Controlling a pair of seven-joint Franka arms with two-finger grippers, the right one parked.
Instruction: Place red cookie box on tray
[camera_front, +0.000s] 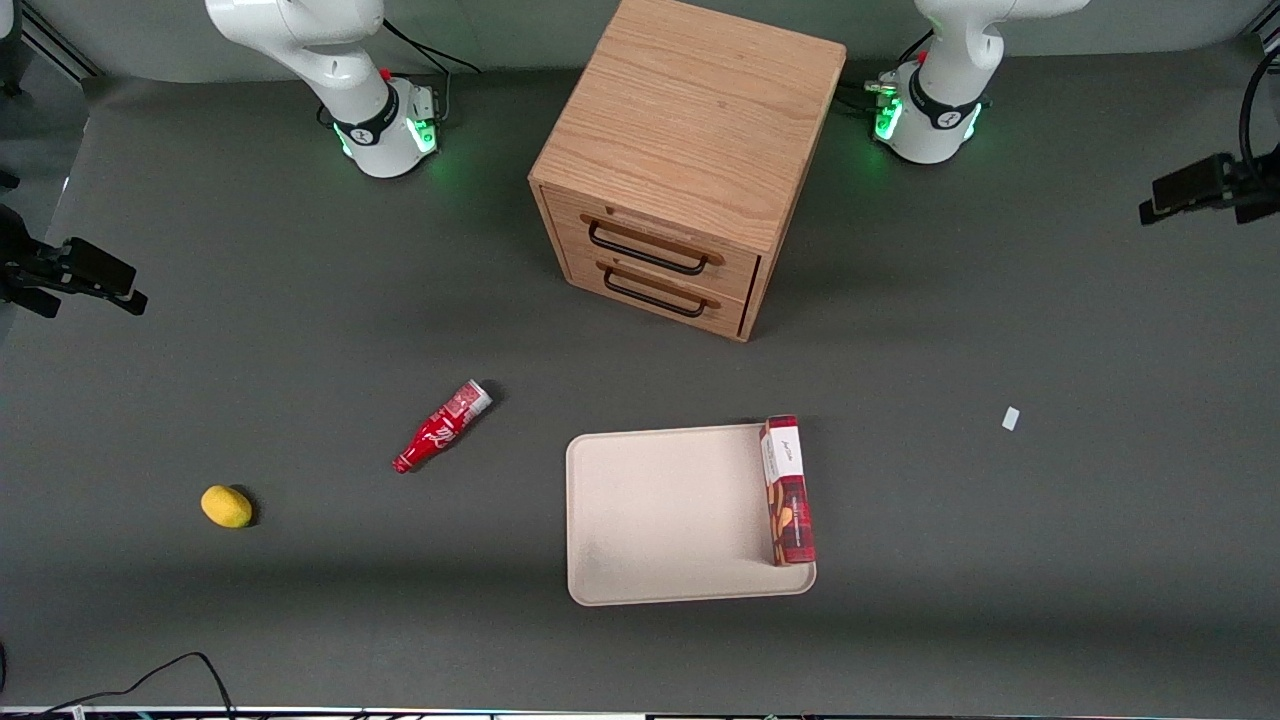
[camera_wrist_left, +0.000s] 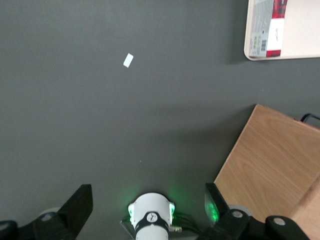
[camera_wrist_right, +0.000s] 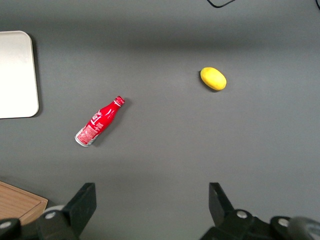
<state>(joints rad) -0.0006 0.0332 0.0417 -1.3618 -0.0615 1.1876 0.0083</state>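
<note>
The red cookie box (camera_front: 787, 490) lies flat on the pale beige tray (camera_front: 660, 515), along the tray's edge toward the working arm's end, white panel end farther from the front camera. One end of the box (camera_wrist_left: 270, 25) and a tray corner (camera_wrist_left: 300, 35) show in the left wrist view. My left gripper (camera_wrist_left: 148, 187) is open and empty, high above the table near its own arm's base (camera_front: 935, 110), well apart from the box. It is at the right edge of the front view.
A wooden two-drawer cabinet (camera_front: 680, 170) stands farther from the front camera than the tray; it also shows in the left wrist view (camera_wrist_left: 270, 160). A small red bottle (camera_front: 440, 428) and a lemon (camera_front: 226, 506) lie toward the parked arm's end. A white scrap (camera_front: 1010, 418) lies toward the working arm's end.
</note>
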